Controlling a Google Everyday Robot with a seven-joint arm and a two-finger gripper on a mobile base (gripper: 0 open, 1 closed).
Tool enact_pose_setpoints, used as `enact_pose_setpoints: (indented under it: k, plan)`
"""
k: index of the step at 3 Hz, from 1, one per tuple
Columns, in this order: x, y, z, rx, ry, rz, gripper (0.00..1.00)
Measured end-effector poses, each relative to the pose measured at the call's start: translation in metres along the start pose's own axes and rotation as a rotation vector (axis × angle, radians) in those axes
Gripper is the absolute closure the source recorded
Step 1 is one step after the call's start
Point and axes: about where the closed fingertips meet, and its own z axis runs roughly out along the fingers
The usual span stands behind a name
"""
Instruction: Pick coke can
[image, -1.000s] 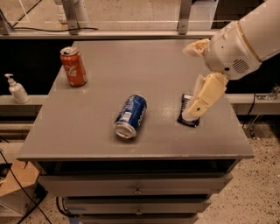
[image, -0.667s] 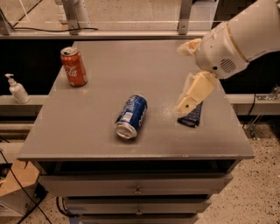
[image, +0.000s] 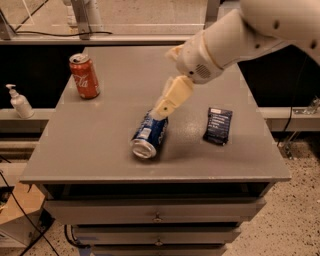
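The coke can (image: 84, 76) is red with white script and a silver top. It stands upright at the far left corner of the grey table (image: 90, 160). My gripper (image: 165, 82) hangs over the middle of the table, well to the right of the coke can. Its jaws are spread apart and hold nothing. The lower finger (image: 170, 97) reaches down just above the far end of a blue can (image: 149, 135), which lies on its side.
A dark snack packet (image: 218, 125) lies flat on the right part of the table. A white pump bottle (image: 20, 102) stands on a low ledge to the left of the table. Drawers sit below the table's front edge.
My arm and gripper have moved left, from above the dark packet to above the blue can. The cans and the packet have not moved.
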Motion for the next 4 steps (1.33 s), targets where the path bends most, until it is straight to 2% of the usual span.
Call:
enact_pose_setpoints:
  k: [2,4]
  plan:
    - [-0.033,-0.030,0.077,-0.069,-0.112,-0.051,0.00]
    - [-0.036,-0.031,0.092,-0.076,-0.140,-0.039,0.00]
